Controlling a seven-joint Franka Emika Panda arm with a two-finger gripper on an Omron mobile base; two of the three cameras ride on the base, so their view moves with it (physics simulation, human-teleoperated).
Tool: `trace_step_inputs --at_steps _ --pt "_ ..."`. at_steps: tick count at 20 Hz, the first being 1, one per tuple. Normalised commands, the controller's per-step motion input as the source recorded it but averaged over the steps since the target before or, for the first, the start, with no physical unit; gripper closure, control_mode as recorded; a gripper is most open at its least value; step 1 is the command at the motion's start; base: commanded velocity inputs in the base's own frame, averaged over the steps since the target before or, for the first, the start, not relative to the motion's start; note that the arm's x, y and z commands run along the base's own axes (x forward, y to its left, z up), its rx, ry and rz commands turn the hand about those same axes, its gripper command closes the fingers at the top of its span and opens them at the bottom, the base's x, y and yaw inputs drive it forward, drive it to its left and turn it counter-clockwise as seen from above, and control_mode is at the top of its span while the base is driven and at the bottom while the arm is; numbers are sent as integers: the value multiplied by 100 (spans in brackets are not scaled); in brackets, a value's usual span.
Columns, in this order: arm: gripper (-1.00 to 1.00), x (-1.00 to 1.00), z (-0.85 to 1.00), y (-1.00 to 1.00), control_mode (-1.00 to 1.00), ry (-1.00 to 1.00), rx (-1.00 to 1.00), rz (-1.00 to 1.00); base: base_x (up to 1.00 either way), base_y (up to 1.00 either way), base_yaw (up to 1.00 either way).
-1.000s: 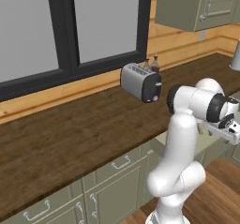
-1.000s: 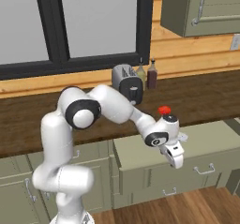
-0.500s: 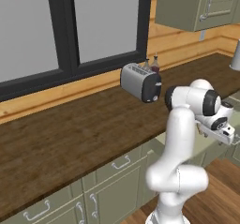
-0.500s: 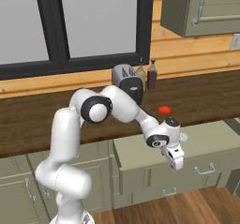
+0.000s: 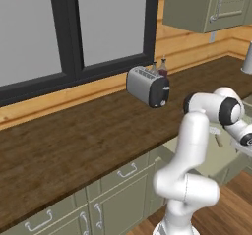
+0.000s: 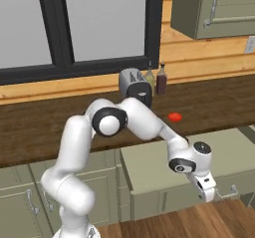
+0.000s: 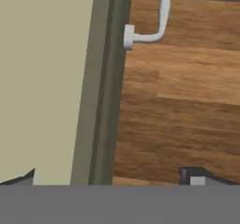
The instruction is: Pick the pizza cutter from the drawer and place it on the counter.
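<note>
Drawer (image 6: 149, 175): open, left side of hand view.
Pizza cutter (image 5: 217, 137): we see it inside the drawer, ungrasped.
End effector (image 6: 208, 194): fingers apart, over drawer's front edge.
Remaining: grasp, lift, place on surface (image 6: 40, 122).

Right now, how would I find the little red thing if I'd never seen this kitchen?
Find the long dark brown wooden counter under the big window. On it, by the wall, stand a silver toaster and two bottles. The small flat red disc lies alone nearer the counter's front edge, in front of the bottles; it is the only red thing, and flat where its neighbours stand tall.
</note>
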Motion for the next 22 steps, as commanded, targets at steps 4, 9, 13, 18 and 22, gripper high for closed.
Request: trace_step_inputs --at_steps 4,9,13,18,22 --pt "-100 -100 -7 -100 -100 -2 0 -6 0 0 0" --pt "-100 -78 5 -98 -100 -6 12 -14 0 0 0" --pt "-100 0 95 7 -100 -4 15 -8 0 0 0" --pt "-100 48 100 60 -100 0 0 -5 0 0 0" --pt "-100 99 79 27 -100 6 0 20 0 0 0"
